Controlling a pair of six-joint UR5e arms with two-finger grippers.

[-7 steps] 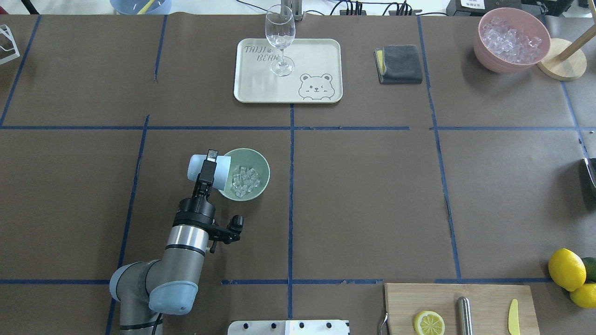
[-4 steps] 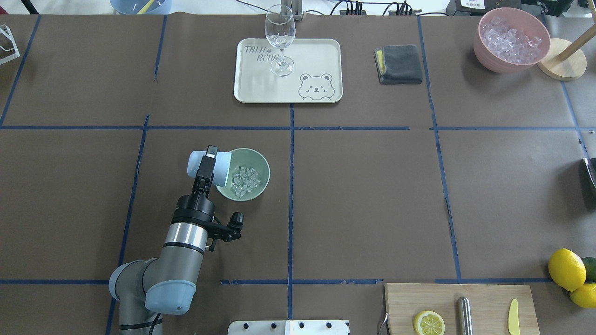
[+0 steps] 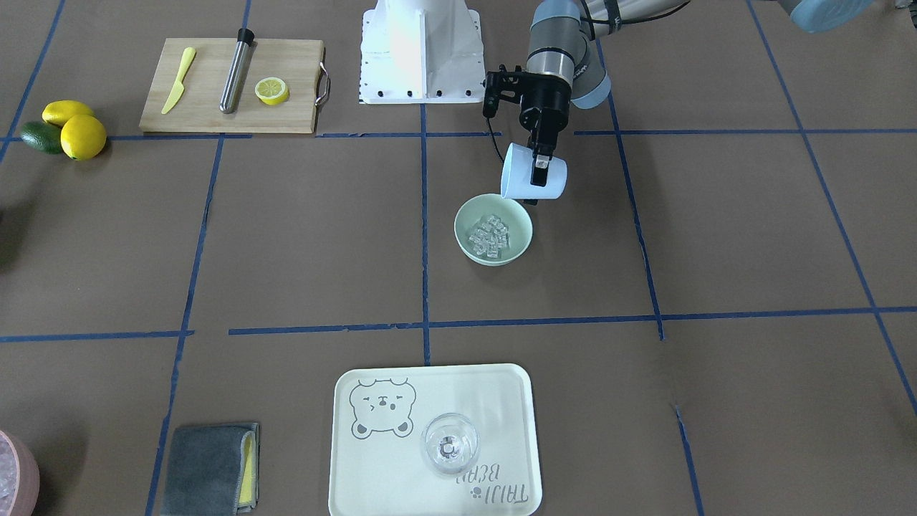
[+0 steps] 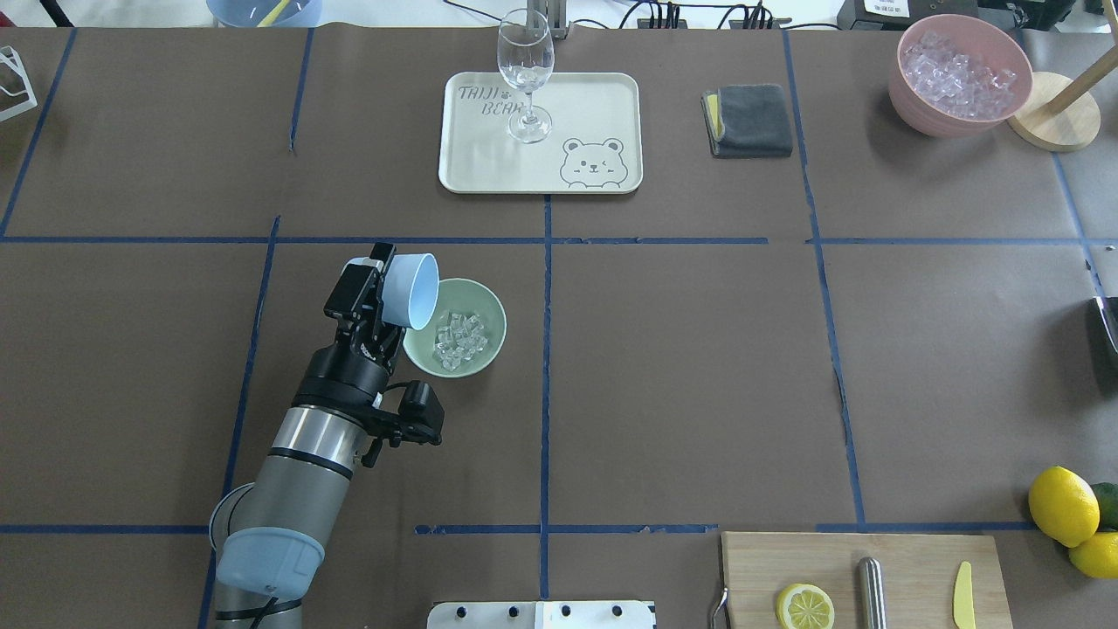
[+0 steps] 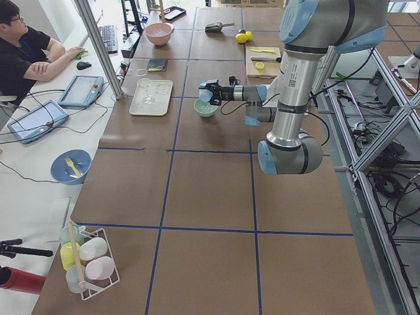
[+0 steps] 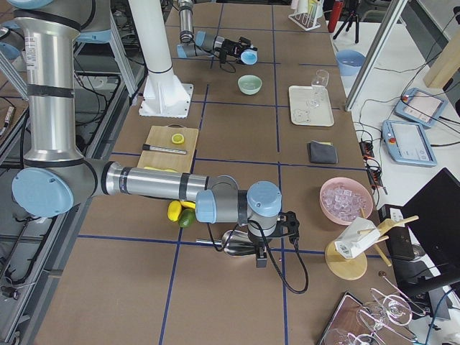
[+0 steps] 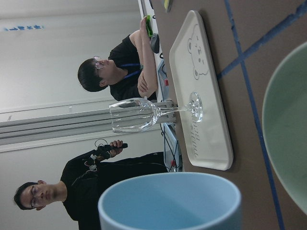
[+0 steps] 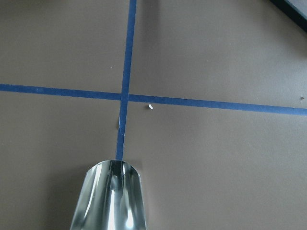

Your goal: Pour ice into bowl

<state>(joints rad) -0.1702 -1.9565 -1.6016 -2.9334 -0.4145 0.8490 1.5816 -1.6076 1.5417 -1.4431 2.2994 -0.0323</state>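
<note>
My left pincer (image 4: 377, 278) is clamped on the blue cup (image 4: 417, 288), tilted at the rim of the bowl (image 4: 491, 349). The bowl sits left of the tabletop's middle, the ice (image 4: 458, 338) inside it. I should right the cup slowly, clear of that rim. My left wrist view shows the cup's inside bare; the overhead and front views show the cubes.
</note>
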